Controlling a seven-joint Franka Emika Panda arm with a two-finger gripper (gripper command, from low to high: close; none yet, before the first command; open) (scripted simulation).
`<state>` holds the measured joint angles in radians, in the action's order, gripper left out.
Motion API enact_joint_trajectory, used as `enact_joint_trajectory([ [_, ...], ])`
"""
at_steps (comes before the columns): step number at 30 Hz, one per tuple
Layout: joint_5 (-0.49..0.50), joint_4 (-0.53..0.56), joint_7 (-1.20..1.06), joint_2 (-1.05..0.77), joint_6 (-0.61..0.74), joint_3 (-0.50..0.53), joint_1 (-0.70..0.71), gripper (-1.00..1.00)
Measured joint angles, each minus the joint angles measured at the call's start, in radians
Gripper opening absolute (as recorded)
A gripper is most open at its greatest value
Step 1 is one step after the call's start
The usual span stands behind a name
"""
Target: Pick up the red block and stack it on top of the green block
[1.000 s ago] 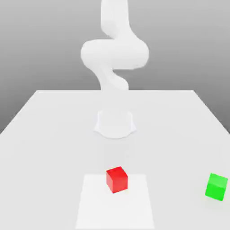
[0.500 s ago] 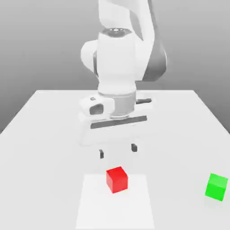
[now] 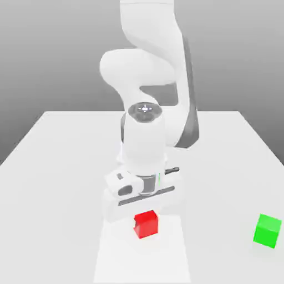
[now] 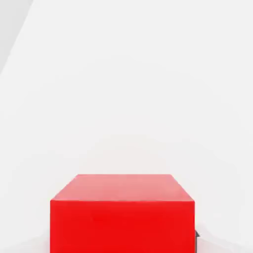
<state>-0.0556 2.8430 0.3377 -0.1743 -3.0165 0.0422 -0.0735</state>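
One red block was seen on the white table, under the gripper — finger state couldn't be told. Judged rigid, light — best gripped on opposite flat sides. Green block lay well apart.

tool directly over red block, green block well apart at the exterior view's right

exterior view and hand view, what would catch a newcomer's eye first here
The red block stands out first, low in the middle of the exterior view on the white table, with the white arm's end effector lowered right over it. Next is the green block, sitting alone far off at the exterior view's right. In the hand view the red block looms large and close.
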Motion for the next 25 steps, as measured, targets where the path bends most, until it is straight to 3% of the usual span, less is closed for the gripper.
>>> enact_joint_trajectory([
  [7,0.068,0.013,0.044,0.212,0.199,-0.002,-0.021,-1.00],
  [17,0.099,-0.328,-0.038,0.077,0.407,-0.223,-0.398,-1.00],
  [22,0.162,-0.373,-0.003,-0.085,0.294,-0.210,-0.437,-1.00],
  [23,0.172,-0.375,0.004,-0.107,0.275,-0.205,-0.441,1.00],
  [25,0.172,-0.375,0.004,-0.107,0.275,-0.205,-0.441,1.00],
])
